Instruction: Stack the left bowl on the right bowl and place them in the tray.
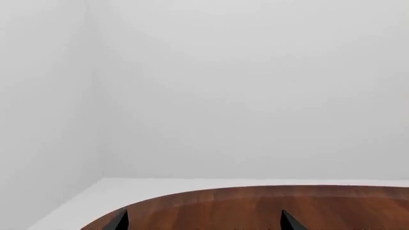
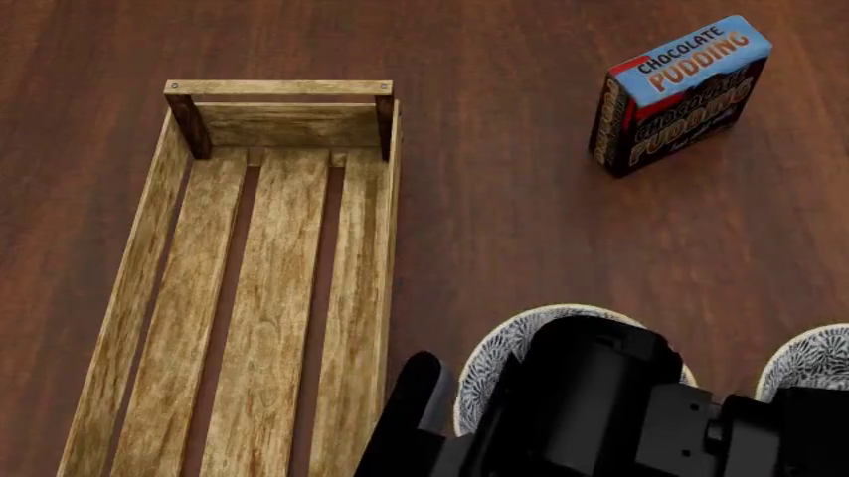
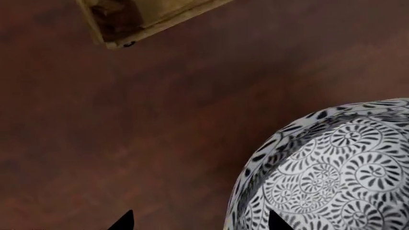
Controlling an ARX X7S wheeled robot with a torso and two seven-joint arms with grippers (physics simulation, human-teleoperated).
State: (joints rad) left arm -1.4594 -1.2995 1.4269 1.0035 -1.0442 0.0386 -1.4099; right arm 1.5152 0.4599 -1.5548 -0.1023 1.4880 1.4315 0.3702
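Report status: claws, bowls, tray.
Right claw low at the left bowl, grip unclear. Left claw open, off at the table edge. Right bowl unstacked. Tray holds nothing; pudding box stands apart.

We see a dark reddish-brown wooden table (image 2: 531, 248) with fine grain running across it. From the left wrist view, its rounded edge curves before plain white walls (image 1: 255, 86) that meet in a corner, above a pale floor (image 1: 115, 191). The light is soft and even.
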